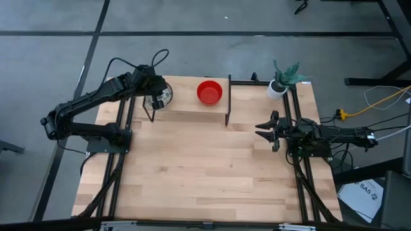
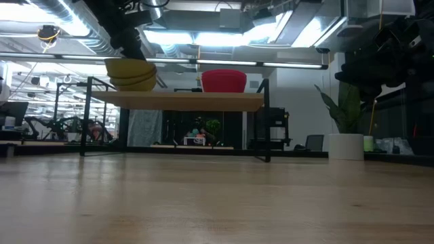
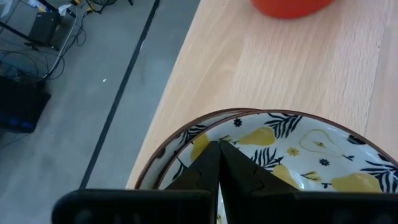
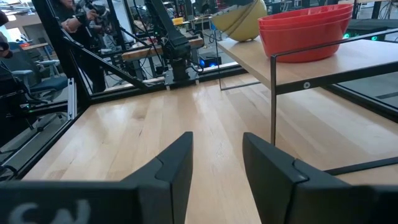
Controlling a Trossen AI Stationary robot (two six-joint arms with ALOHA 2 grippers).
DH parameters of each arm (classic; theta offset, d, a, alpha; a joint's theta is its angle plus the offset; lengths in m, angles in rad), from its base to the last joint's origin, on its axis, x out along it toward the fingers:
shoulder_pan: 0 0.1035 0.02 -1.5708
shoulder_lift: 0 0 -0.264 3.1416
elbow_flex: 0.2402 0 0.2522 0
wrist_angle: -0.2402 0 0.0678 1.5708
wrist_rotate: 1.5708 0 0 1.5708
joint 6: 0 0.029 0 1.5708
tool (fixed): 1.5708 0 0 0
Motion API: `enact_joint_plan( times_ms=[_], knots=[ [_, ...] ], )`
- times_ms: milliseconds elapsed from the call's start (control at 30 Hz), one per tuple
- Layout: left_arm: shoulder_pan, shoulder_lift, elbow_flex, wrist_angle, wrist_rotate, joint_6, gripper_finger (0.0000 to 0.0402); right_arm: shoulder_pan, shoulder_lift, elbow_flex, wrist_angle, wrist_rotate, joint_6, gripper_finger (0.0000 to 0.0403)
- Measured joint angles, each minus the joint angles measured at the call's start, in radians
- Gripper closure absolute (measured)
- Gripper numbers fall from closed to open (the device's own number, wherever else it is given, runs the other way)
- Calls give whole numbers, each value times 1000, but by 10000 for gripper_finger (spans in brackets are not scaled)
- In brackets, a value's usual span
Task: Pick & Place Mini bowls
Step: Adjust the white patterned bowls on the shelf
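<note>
High view shows the left pincer [image 1: 156, 97] at eleven o'clock shut just over the patterned bowls; glazed, slippery, breakable.

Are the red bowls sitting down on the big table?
No, the red bowls sit stacked up on the raised wooden shelf, beside the patterned bowls, well above the table.

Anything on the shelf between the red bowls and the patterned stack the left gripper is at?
Nothing. In the high view, bare shelf separates the red bowls from the patterned stack under the left gripper; the low view agrees.
</note>
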Motion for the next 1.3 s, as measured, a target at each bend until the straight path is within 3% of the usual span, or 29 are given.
enact_joint_plan(
  times_ms=[333, 533, 633, 767, 867, 967, 1133, 1300],
  knots=[
    [0, -40, 0, -10, -8, -28, 399, 0, 0, 0, 0, 2, 0, 263],
    [0, -80, 0, -20, -22, -27, 400, -5, 0, 0, 40, 225, 0, 263],
    [0, -94, 0, -34, -22, -27, 398, -5, 0, 0, 39, 263, 13, 263],
    [0, -101, 0, -52, -21, -28, 400, -5, 0, 0, 84, 211, 297, 263],
    [0, -101, 0, -70, -21, -27, 398, -5, 4, 0, 177, 259, 522, 263],
    [0, -101, 0, -84, -20, -29, 400, -6, 21, 1, 305, 299, 565, 263],
    [0, -101, 0, -90, -20, -29, 398, -5, 153, 117, 382, 303, 500, 280],
    [0, -101, 0, -94, -19, -28, 399, -5, 479, 374, 381, 255, 371, 303]
  ],
)
